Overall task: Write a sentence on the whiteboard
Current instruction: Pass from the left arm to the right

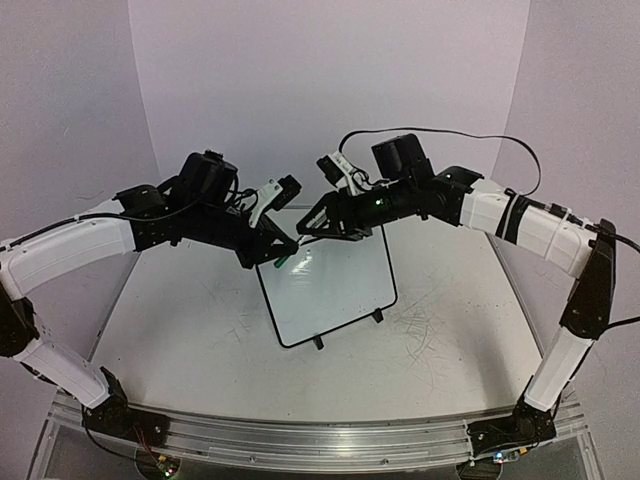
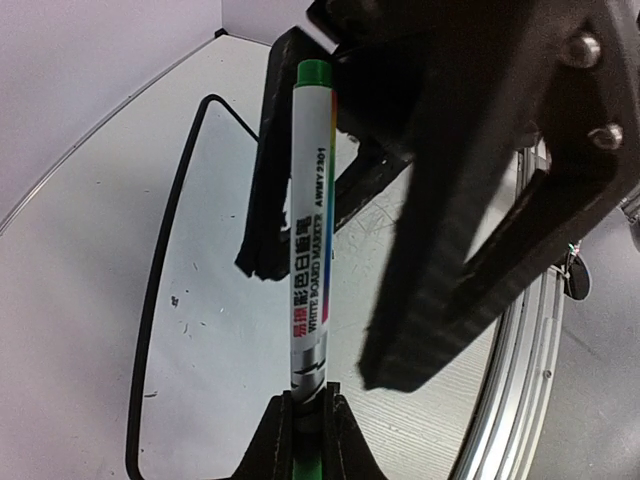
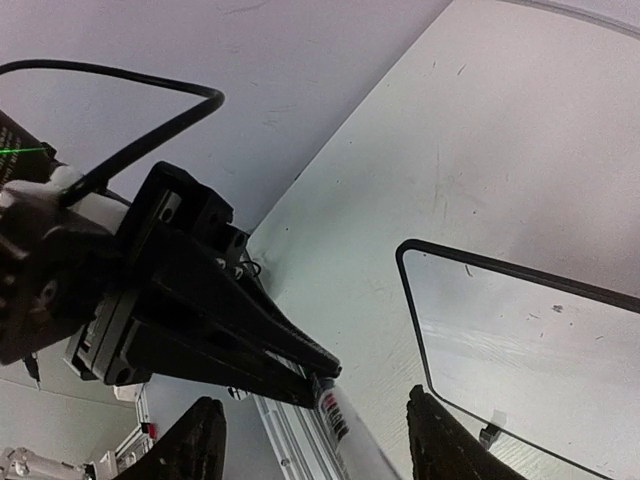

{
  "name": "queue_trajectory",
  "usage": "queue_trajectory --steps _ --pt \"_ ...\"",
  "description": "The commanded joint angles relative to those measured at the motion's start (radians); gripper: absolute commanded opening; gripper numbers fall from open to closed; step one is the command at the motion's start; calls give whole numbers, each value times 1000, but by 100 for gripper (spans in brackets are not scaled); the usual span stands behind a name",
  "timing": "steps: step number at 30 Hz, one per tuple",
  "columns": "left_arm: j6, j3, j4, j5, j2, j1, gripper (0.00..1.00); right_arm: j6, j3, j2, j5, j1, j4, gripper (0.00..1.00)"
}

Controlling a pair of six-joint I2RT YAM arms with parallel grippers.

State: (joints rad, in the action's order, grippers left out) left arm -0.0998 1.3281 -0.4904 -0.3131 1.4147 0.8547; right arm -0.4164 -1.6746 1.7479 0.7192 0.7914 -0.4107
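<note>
The white table (image 1: 170, 330) is scuffed, and both arms reach over it from the near edge. The whiteboard (image 1: 335, 290) lies at the table's centre, skewed, with its two small black feet on the edge facing 6 o'clock. Its surface carries only faint specks.

The left gripper (image 1: 288, 244) hangs over the board's 10 o'clock corner. The right gripper (image 1: 314, 226) faces it from about 12 o'clock of the board, and the two tips are close together.

In the left wrist view, the left gripper's fingers (image 2: 268, 440) are clamped on the lower end of a white marker (image 2: 310, 220) with green ends, its barrel pointing away toward 12 o'clock. In the right wrist view, the right gripper's fingers (image 3: 200, 440) are spread wide and hold nothing. The marker's far end sits between them; I cannot tell whether it touches either finger.
</note>
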Motion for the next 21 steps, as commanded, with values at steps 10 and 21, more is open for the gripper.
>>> queue_trajectory --steps 10,21 --pt "59 15 6 -14 -65 19 39 -7 79 -30 44 -7 67 0" --pt "194 -31 64 -210 -125 11 80 117 217 -227 88 -8 198 0"
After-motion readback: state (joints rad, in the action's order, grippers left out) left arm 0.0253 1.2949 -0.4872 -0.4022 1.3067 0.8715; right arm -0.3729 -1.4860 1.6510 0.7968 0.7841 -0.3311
